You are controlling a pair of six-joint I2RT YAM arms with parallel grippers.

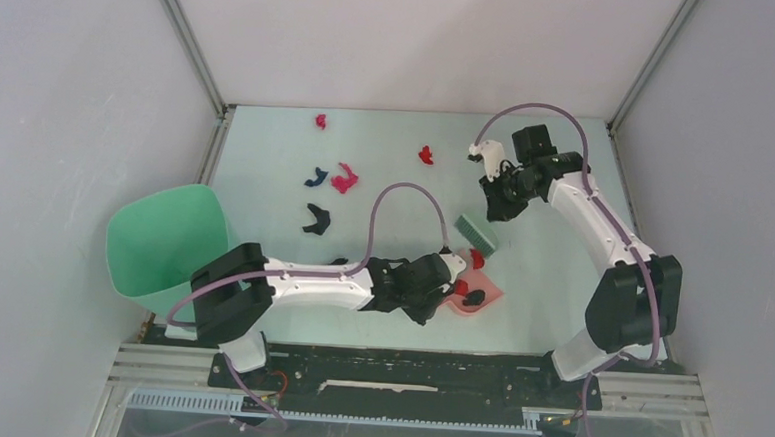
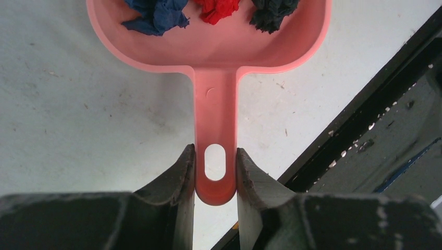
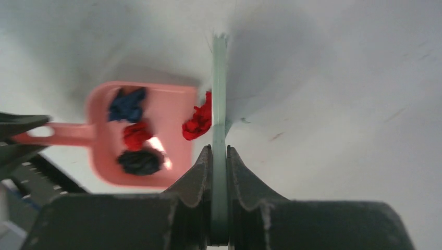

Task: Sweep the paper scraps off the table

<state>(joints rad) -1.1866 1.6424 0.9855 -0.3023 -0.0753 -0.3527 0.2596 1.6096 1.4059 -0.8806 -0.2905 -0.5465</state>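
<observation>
Hands first: your left hand (image 2: 215, 156) pinches the handle of the pink dustpan (image 2: 208, 52), and your right hand (image 3: 219, 153) is clamped on the green brush (image 3: 219, 78). Of the paper scraps (image 1: 343, 179), three lie in the dustpan, one red bit rests against the brush just beside the dustpan's open edge, and five more are scattered across the table (image 1: 388, 138) toward its far edge.

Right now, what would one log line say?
left gripper shut on dustpan | right gripper shut on brush | paper scraps: three in dustpan, one by brush, others on table
</observation>
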